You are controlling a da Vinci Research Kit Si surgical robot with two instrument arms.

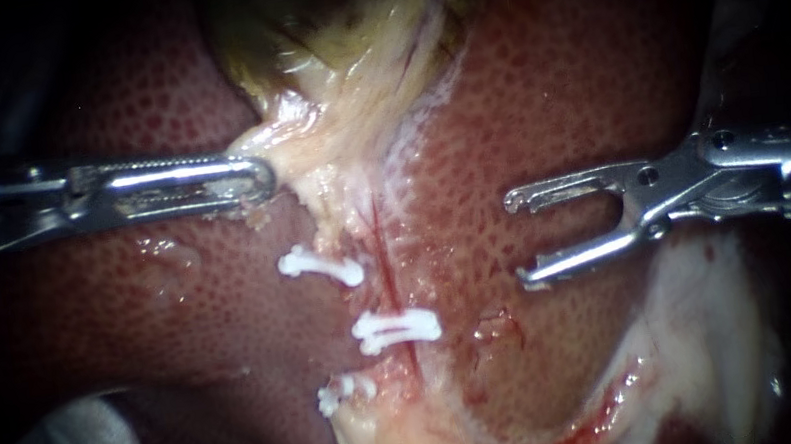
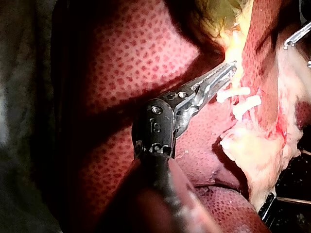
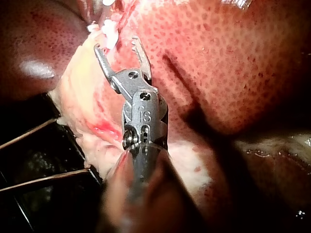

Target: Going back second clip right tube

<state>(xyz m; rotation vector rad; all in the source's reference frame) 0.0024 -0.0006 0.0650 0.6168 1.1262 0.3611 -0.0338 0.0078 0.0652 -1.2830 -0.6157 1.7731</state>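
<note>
From where I stand, the slim silver right instrument [image 1: 519,239] comes in from 3 o'clock with its two toothed jaws spread wide and nothing held between them, poised above the speckled dark-red liver [image 1: 558,71]. A little off its tips, toward 9 o'clock, a band of pale, wet tissue runs from 12 down to 6 o'clock, and a thin red tube [image 1: 381,244] runs along it. Three small white plastic clips sit on that band. The middle white clip [image 1: 396,330] lies across the red tube, at about 8 o'clock from the open jaws and nearest to them. The upper white clip [image 1: 320,266] is farther out toward 9 o'clock, and the lower white clip [image 1: 344,392] sits at about 8 o'clock. I cannot make out which tube those two are on. Beyond the clips, the shiny steel left instrument [image 1: 254,177] reaches in from 9 o'clock. Its jaws are closed on a fold of pale yellowish tissue [image 1: 294,134] just below the greenish-yellow gallbladder [image 1: 330,18], which sits at 12 o'clock. In the right wrist view, the clips lie just ahead of the open jaws.
</note>
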